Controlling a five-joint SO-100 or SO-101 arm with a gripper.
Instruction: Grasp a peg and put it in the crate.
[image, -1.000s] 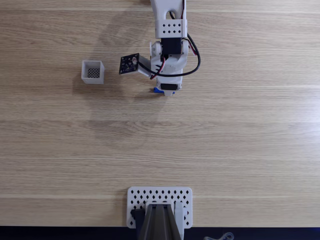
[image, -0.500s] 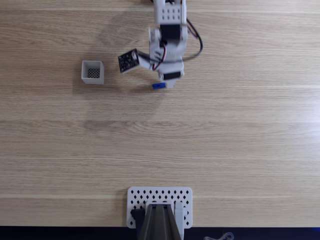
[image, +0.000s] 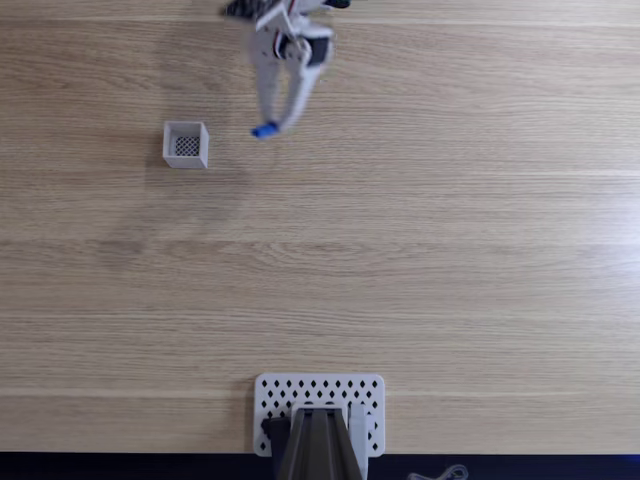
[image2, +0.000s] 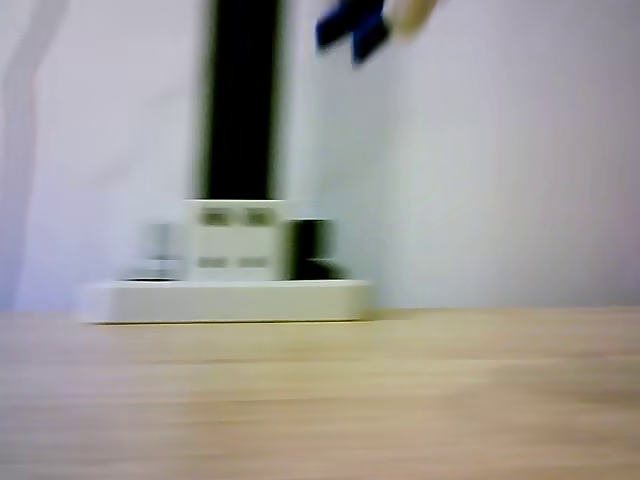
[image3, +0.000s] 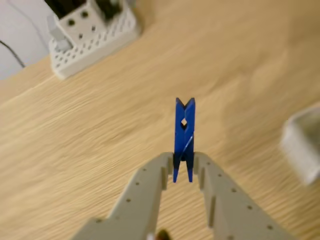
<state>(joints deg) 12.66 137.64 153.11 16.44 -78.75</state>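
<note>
Blue peg (image3: 184, 137) clamped in the end effector (image3: 183, 169), up off the wooden counter (image: 420, 260).

One peg, one crate (image: 186, 144), one perforated white plate (image: 320, 397) at the counter's near edge in the fixed view. Both fingers press on the peg's lower half in the wrist view, its notched end sticking out past the tips. From above, the peg (image: 265, 130) sits just right of the crate, not over it.

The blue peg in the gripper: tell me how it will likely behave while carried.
The peg looks thin, rigid and probably light. The gripper pinches only its lower end, so it might pivot or slip. Its flat sides suggest it would not roll if dropped.
</note>
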